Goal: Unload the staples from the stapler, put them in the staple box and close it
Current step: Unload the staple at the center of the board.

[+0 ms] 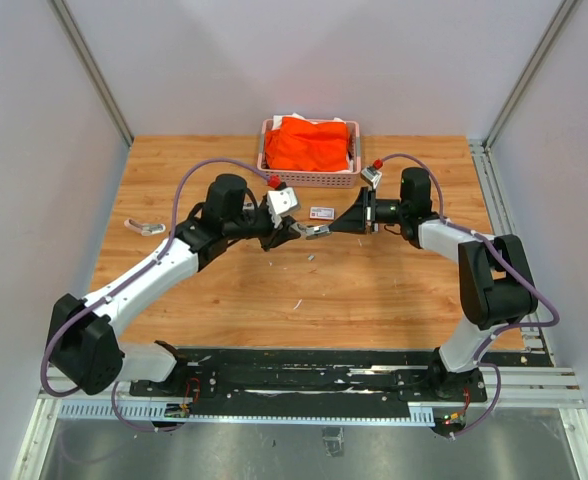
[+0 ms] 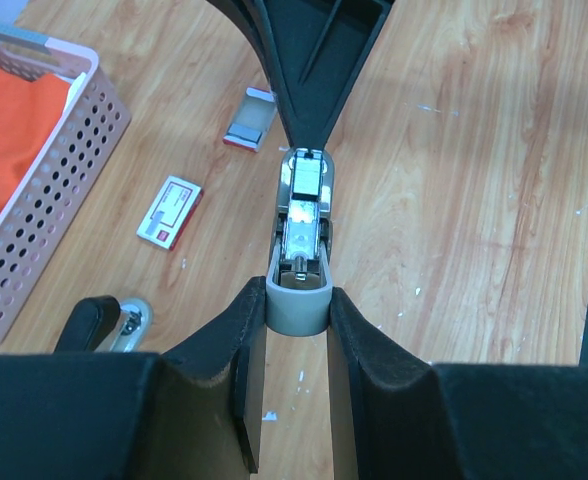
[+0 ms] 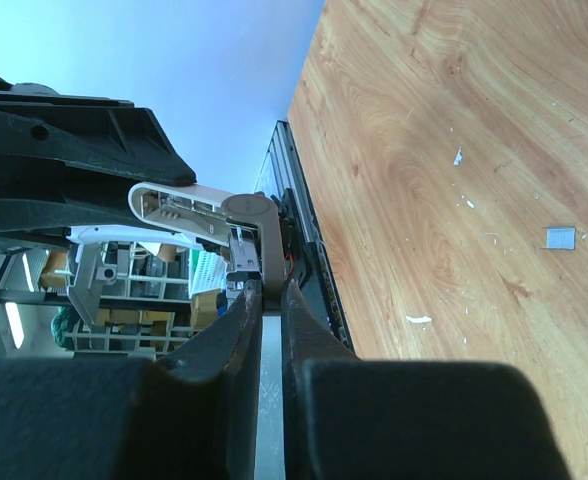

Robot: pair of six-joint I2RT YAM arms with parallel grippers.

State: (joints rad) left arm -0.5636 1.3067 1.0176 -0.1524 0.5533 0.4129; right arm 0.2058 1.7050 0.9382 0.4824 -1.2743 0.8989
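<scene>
A grey stapler hangs above the middle of the table, held from both ends. My left gripper is shut on its rounded grey rear end, and the open metal magazine runs away from it. My right gripper is shut on a thin grey part of the stapler, next to its white lid. Tiny silvery staples and a short strip lie scattered on the wood. More of these bits lie below the stapler.
A pink basket with orange cloth stands at the back centre. A small white box with a red label and a second small box lie near it. Another stapler rests at the far left.
</scene>
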